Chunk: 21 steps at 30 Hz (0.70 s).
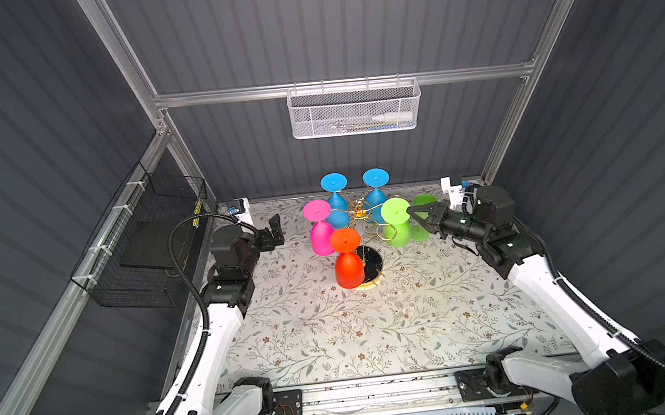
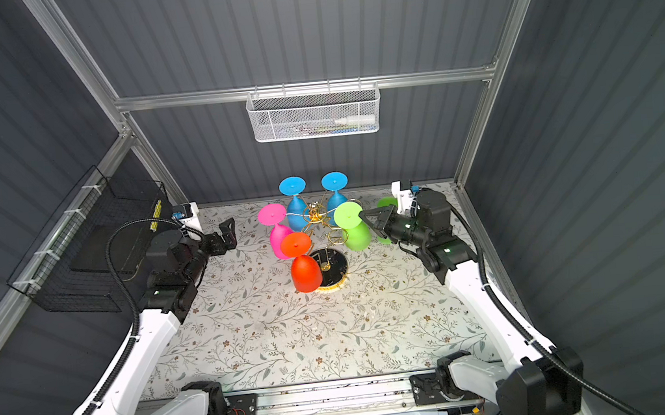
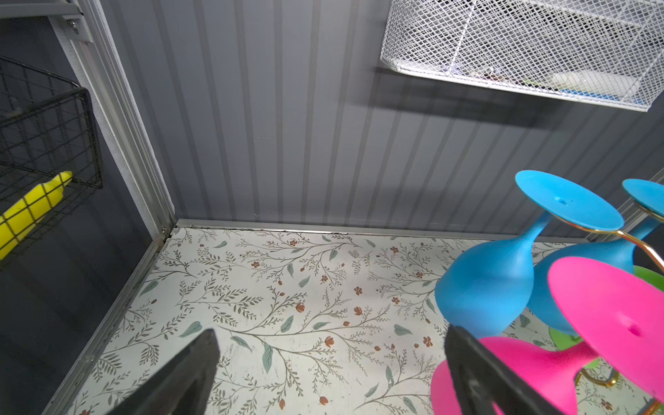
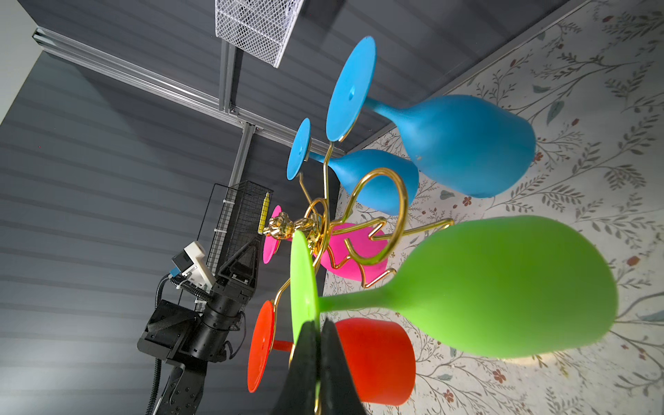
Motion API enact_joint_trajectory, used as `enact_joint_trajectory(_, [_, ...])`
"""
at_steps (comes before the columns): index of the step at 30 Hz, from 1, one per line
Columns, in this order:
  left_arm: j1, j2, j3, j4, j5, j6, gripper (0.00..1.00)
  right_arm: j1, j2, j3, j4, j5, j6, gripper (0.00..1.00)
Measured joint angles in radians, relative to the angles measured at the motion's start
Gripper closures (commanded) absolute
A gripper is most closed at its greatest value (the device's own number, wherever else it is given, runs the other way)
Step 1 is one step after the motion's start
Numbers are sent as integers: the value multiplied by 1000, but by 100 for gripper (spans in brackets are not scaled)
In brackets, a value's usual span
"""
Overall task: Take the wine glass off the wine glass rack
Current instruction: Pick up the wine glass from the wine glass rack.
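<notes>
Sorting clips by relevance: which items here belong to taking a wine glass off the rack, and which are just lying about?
Job: wine glass rack; green wine glass; right gripper, jaws shut on its foot.
Lying about: white mesh basket; black wire basket.

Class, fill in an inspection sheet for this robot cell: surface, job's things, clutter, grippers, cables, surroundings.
Surface: floral table, bare in front.
Job's things: rack holds two blue glasses, pink glass, red glass, green glass; second green glass beyond it, partly hidden.
Clutter: nothing seen.
Grippers: left gripper open, clear of glasses; right gripper shut on green glass's foot.
Cables: black conduits along both arms.
Surroundings: white basket on back rail; black basket on left wall.
</notes>
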Motion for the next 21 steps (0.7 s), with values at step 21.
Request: enact_joint_trajectory(21, [-60, 157, 319, 51, 670, -355, 26, -124, -215, 134, -329, 111, -229, 100])
